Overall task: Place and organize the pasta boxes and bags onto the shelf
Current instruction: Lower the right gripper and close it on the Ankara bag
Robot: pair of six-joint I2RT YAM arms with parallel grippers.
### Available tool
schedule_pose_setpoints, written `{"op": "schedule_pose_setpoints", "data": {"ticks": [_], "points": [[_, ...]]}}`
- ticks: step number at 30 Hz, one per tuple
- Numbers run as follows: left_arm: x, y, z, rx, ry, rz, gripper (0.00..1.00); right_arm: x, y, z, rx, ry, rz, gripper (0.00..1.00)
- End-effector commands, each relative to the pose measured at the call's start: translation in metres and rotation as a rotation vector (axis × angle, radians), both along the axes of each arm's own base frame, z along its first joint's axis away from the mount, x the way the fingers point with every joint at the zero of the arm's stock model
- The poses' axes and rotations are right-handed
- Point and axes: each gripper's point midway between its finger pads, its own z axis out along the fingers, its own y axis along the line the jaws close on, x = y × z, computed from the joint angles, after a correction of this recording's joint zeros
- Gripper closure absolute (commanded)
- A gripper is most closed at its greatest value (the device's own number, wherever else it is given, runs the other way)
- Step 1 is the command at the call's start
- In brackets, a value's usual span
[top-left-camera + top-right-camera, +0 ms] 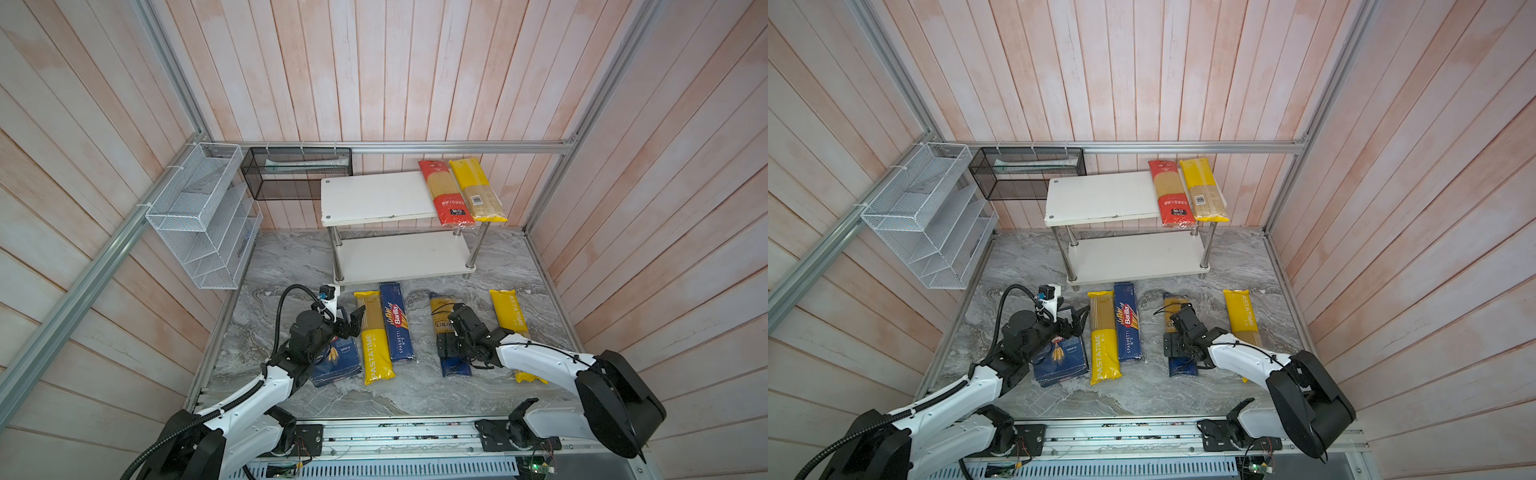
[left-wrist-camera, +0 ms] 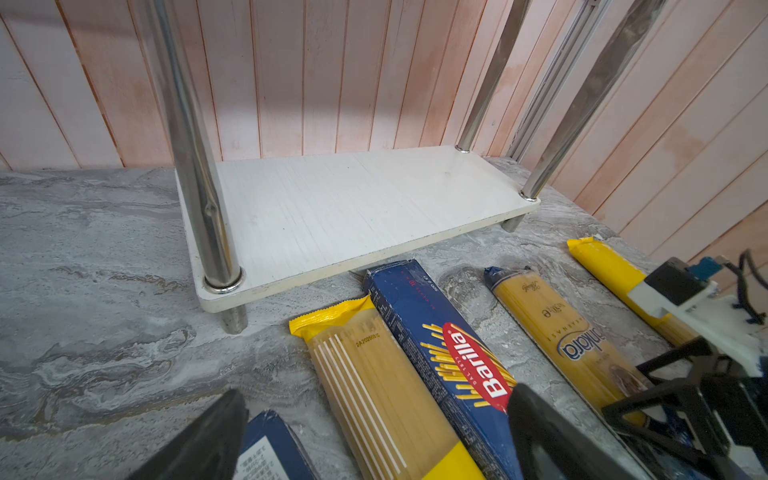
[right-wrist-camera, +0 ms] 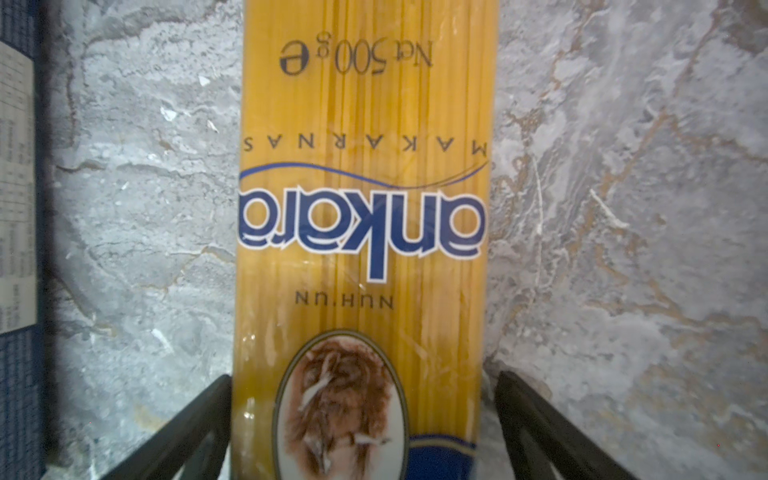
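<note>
The shelf [image 1: 374, 199] stands at the back, with a red bag [image 1: 446, 193] and a yellow bag [image 1: 478, 189] on the right end of its top board. Its lower board [image 2: 353, 208] is bare. On the table lie a wide blue box [image 1: 338, 361], a PASTATIME bag [image 1: 374, 336], the Spaghetti box [image 1: 397, 322], a gold-and-blue bag [image 3: 361, 208] and another yellow bag [image 1: 509, 316]. My left gripper [image 2: 374, 436] hovers open over the wide box and the PASTATIME bag. My right gripper [image 3: 361, 415] points down, open, its fingers either side of the gold-and-blue bag.
A white wire-mesh organizer [image 1: 203, 216] hangs on the left wall and a black mesh basket [image 1: 297, 172] on the back rail. Wood-panel walls close in the marble table [image 1: 291, 257] on three sides. The shelf's chrome posts [image 2: 195, 166] stand just beyond the bags.
</note>
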Motion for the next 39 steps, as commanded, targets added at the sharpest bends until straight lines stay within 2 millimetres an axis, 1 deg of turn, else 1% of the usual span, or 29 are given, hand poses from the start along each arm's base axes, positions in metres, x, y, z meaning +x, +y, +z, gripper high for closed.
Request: {"op": "schedule_pose_setpoints", "data": {"ticks": [1,4,8,10,14,18,22,25,29,32,37,39], "points": [[-0.001,-0.001,-0.005,0.0,0.015,-0.007,0.0,-0.014,-0.007,-0.023,-0.04,0.083,-0.013,0.02],[-0.002,-0.002,-0.006,-0.005,0.015,-0.009,0.0,-0.016,-0.008,-0.026,-0.063,0.099,-0.03,0.02],[0.0,0.0,-0.005,0.004,0.016,0.0,0.0,-0.023,-0.021,-0.027,-0.156,0.104,-0.095,0.02],[-0.001,-0.001,-0.004,-0.003,0.012,-0.004,0.0,-0.024,-0.02,-0.029,-0.161,0.102,-0.096,0.02],[-0.001,0.0,-0.007,0.001,0.015,-0.001,0.01,-0.029,-0.017,-0.034,-0.164,0.113,-0.08,0.03],[-0.001,-0.002,-0.004,-0.006,0.014,-0.013,0.0,-0.032,-0.019,-0.04,-0.194,0.116,-0.078,0.06],[-0.001,0.0,-0.006,0.001,0.017,0.004,0.0,-0.036,-0.019,-0.042,-0.21,0.119,-0.081,0.1],[0.001,0.0,-0.006,0.005,0.019,0.003,0.0,-0.034,-0.015,-0.041,-0.182,0.095,-0.085,0.16],[0.001,-0.001,-0.009,0.006,0.028,-0.002,0.0,-0.028,0.0,-0.032,-0.086,0.034,-0.064,0.26],[0.002,0.0,-0.008,0.004,0.027,0.01,0.0,-0.027,0.007,-0.026,-0.02,-0.007,-0.058,0.29],[0.001,0.0,-0.008,0.0,0.026,0.009,0.0,-0.029,0.006,-0.023,0.021,-0.035,-0.065,0.35],[0.001,0.0,-0.007,0.0,0.026,0.008,0.0,-0.03,0.006,-0.022,0.027,-0.039,-0.067,0.36]]}}
